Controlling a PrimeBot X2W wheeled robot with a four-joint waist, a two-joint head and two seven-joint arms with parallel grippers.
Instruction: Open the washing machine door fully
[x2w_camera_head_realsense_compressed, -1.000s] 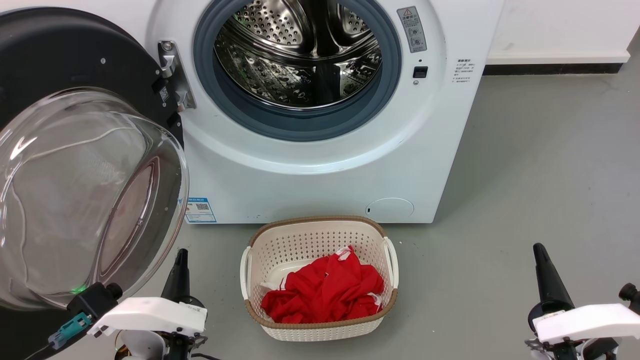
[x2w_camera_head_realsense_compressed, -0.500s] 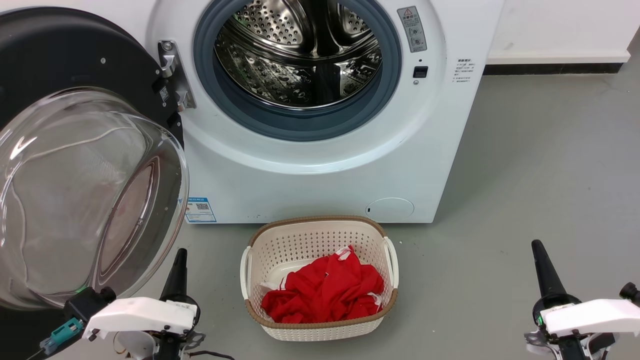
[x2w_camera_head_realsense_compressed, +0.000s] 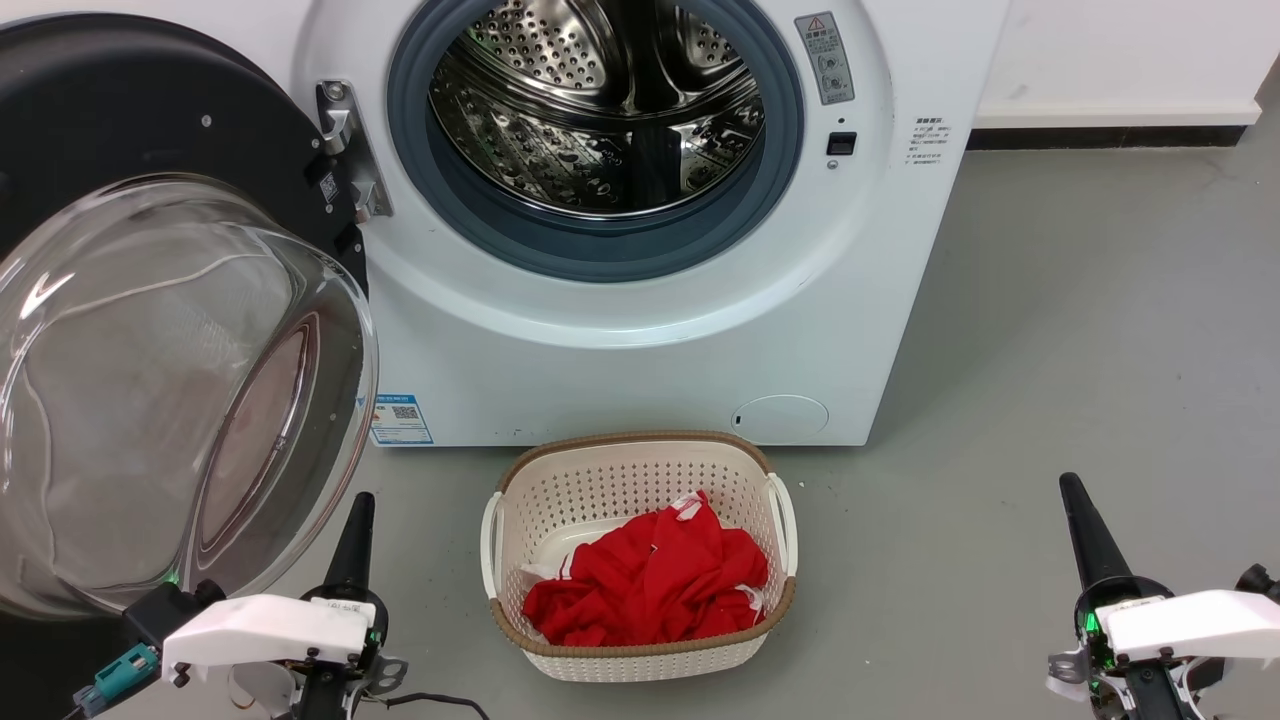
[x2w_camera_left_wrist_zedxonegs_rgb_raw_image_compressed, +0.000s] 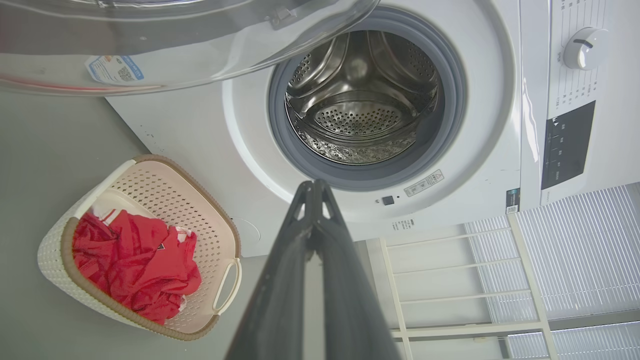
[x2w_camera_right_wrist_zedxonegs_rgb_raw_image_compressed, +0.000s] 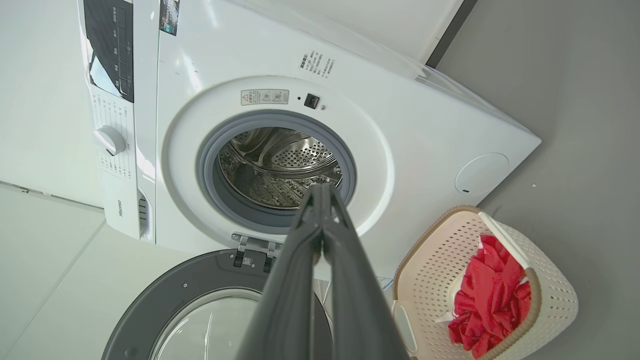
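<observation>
Now, at the far left, the washing machine door (x2w_camera_head_realsense_compressed: 120, 110) stands open on its hinge (x2w_camera_head_realsense_compressed: 345, 150), turned well away from the round opening. Its black frame shows us the inner side, and the clear glass bowl (x2w_camera_head_realsense_compressed: 170, 390) bulges toward us and to the right. Just to the right of the lower rim of this bowl we have our left gripper (x2w_camera_head_realsense_compressed: 362, 505). Its two fingers are pressed together with nothing between them. It is near the bowl but, as far as we can judge, not touching it.

Further right is the washing machine (x2w_camera_head_realsense_compressed: 650, 350) with its steel drum (x2w_camera_head_realsense_compressed: 600, 110) fully uncovered. In front of it a basket (x2w_camera_head_realsense_compressed: 640, 442) with a red cloth (x2w_camera_head_realsense_compressed: 650, 585) sits on the floor (x2w_camera_head_realsense_compressed: 1080, 330). At the far right our right gripper (x2w_camera_head_realsense_compressed: 1075, 495) is also closed on nothing, well apart from the door.

So the door lies to the left of the left gripper and above it, and this arm is clearly the nearer one. We think the door is already almost at its limit. If more swing is needed, the push should go to the left and back, against the inner side, away from the hinge.
</observation>
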